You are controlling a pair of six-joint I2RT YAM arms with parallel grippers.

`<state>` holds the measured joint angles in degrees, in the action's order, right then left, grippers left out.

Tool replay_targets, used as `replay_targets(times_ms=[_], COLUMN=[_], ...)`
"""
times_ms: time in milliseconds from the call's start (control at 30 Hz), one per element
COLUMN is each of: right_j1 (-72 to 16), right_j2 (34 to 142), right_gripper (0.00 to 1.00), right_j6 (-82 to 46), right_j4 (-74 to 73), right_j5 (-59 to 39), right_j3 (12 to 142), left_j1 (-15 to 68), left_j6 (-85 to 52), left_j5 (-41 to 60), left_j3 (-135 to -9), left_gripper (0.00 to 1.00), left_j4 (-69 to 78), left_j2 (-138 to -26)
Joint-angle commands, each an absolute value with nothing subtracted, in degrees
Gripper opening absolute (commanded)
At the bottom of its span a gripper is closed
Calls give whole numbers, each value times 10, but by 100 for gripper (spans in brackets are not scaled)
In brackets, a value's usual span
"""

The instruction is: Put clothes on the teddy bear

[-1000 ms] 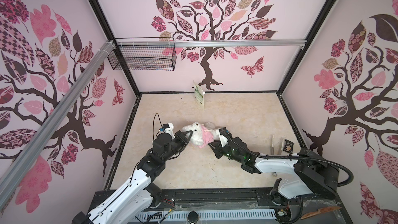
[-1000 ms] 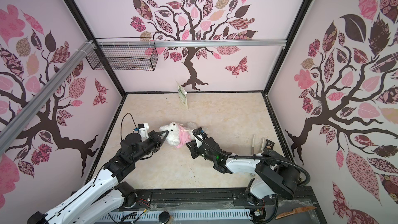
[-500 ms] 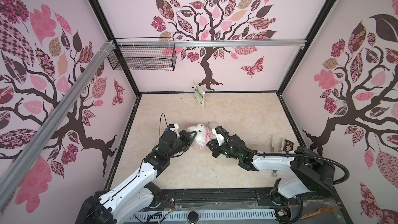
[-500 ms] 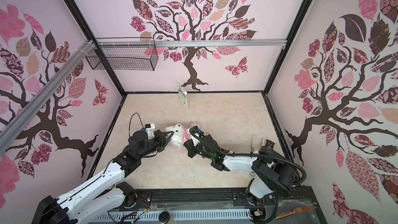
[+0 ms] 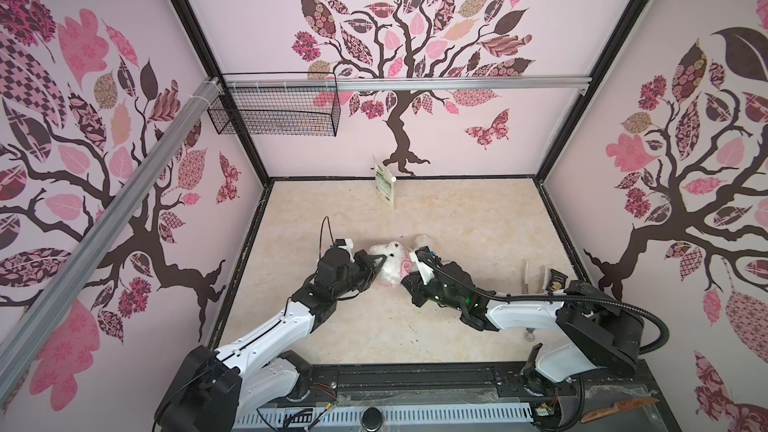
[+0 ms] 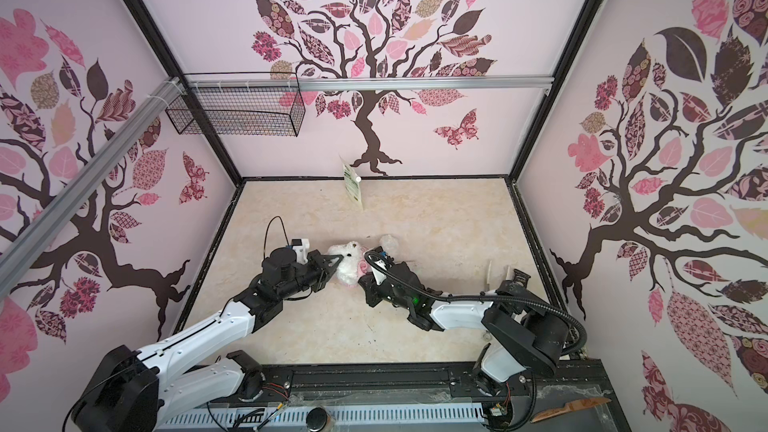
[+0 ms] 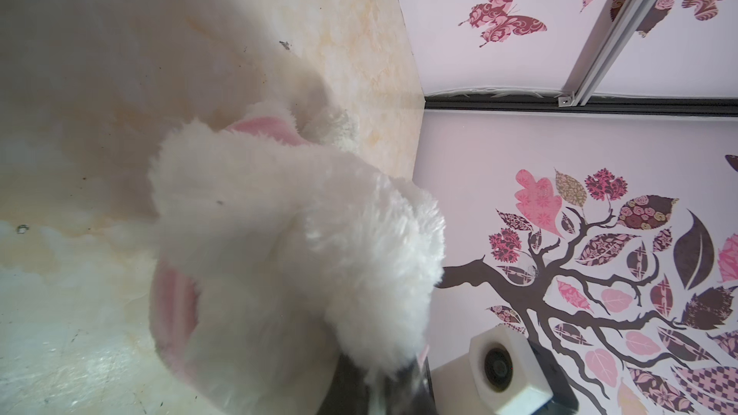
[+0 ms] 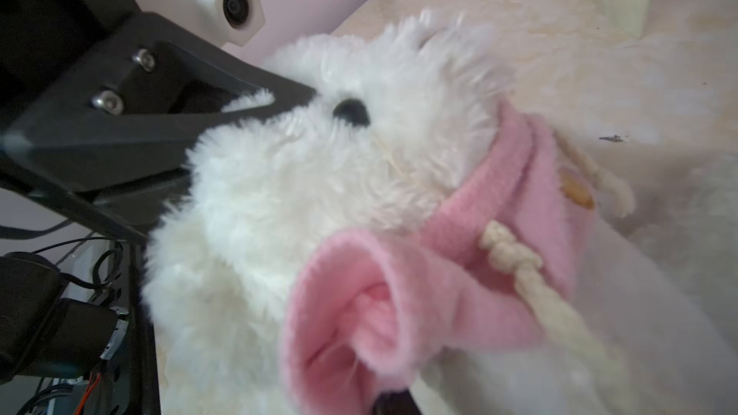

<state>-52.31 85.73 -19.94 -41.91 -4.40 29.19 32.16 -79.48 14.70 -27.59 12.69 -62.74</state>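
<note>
The white fluffy teddy bear (image 5: 388, 261) is held up off the table between my two grippers, seen in both top views, with a pink top (image 5: 405, 268) bunched at its neck and body. My left gripper (image 5: 379, 263) is shut on the fur at the side of the bear's head (image 8: 319, 177); its black fingers (image 8: 239, 113) pinch a tuft near the black eye. My right gripper (image 5: 408, 280) sits against the bear's other side, shut on the pink top (image 8: 399, 293), whose cream drawstring (image 8: 515, 261) hangs loose. In the left wrist view the bear (image 7: 279, 253) hides most of the left gripper (image 7: 375, 389).
A printed card (image 5: 384, 184) stands at the back wall. A wire basket (image 5: 274, 112) hangs from the rail at upper left. Small upright items (image 5: 540, 278) stand by the right wall. The enclosure walls ring the beige table (image 5: 457, 222).
My left arm has reached further right, with its gripper close against the bear's head. The bear has shifted slightly. The right gripper has stayed at the pink top.
</note>
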Motion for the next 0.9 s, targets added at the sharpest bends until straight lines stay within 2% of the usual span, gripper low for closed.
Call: replay_targets(times_ms=[0,867], right_j1=[-527,-525], right_j2=[839,803], right_gripper=[11,17], right_j6=[-208,-212], right_j4=[-427,-375], right_j5=[-21,65], right_j3=[292,243], left_j1=[325,323], left_j6=[-782,-760], left_j5=[175,164], left_j3=[-260,-260], left_gripper=[0,0], left_j4=[129,109], left_j2=[-632,-618])
